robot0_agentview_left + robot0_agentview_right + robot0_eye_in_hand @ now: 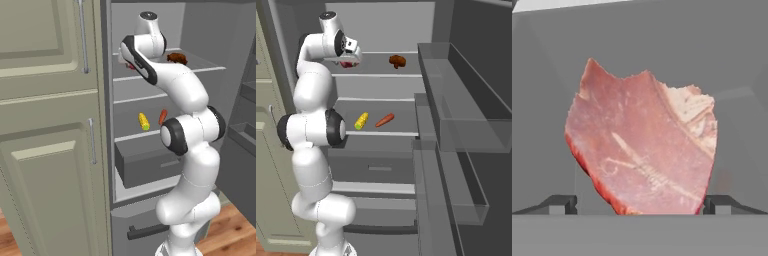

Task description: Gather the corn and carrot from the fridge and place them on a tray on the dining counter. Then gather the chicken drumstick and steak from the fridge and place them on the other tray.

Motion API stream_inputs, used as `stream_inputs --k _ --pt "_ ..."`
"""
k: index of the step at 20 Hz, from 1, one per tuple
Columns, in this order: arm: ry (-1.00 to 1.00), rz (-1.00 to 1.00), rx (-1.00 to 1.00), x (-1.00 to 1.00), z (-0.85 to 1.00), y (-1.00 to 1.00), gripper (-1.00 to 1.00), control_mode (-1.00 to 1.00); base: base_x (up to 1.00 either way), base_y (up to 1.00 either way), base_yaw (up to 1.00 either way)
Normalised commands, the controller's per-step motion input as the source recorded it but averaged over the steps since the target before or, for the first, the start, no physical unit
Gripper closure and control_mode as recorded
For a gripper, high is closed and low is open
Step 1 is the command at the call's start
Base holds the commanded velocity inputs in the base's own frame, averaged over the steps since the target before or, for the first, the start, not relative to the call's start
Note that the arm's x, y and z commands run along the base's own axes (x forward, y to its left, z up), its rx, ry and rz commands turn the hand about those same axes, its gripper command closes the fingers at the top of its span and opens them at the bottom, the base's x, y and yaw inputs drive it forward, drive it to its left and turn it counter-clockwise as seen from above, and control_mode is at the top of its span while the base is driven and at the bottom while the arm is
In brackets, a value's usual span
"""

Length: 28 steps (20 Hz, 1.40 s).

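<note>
Reaching into the open fridge [381, 30], we have our arm bent up to the upper shelf [381, 75], where the gripper [640, 204] sits right over the steak [643, 145]. In the hand view the pink, marbled slab lies directly ahead, and the two dark fingertips [562, 204] stand far apart, one on each side of the meat's near end. The jaws are spread wide and we see them holding nothing; whether the tips touch the steak we cannot tell.

From the right base view we see a bit of the red steak [346, 64] under the hand, at the left end of that upper shelf. The brown chicken drumstick [397, 61] rests on the same shelf, well apart to the right; it also shows in the left base view [176, 58], just behind our forearm.

One shelf lower [381, 133], we see the yellow corn [361, 120] and the orange carrot [385, 119] lying near each other, corn on the left, carrot on the right, both angled and apart. The left base view shows the same pair, corn [144, 121] and carrot [162, 117].

Below them a grey drawer [147, 160] is closed. The fridge door [456, 125] stands open to the right with its clear bins, and pale cabinet doors [50, 125] stand to the left.
</note>
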Motion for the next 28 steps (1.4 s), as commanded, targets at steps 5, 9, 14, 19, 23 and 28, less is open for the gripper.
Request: stream_inputs --k 5,9,14,19,23,28 --pt "0.0 0.0 0.0 0.02 -0.13 -0.02 1.0 -1.0 0.0 0.0 0.0" --pt "0.05 0.0 0.0 0.0 -0.11 -0.02 1.0 -1.0 0.0 0.0 0.0" --pt "0.01 0.0 0.0 0.0 -0.02 0.0 1.0 -1.0 0.0 0.0 0.0" --pt "-0.07 -0.02 0.0 -0.12 -0.05 0.0 1.0 -1.0 0.0 0.0 0.0" --pt "-0.34 0.0 -0.03 -0.19 -0.28 -0.07 1.0 -1.0 0.0 0.0 0.0" --pt "-0.47 0.0 0.0 -0.02 -0.01 -0.18 1.0 -1.0 0.0 0.0 0.0"
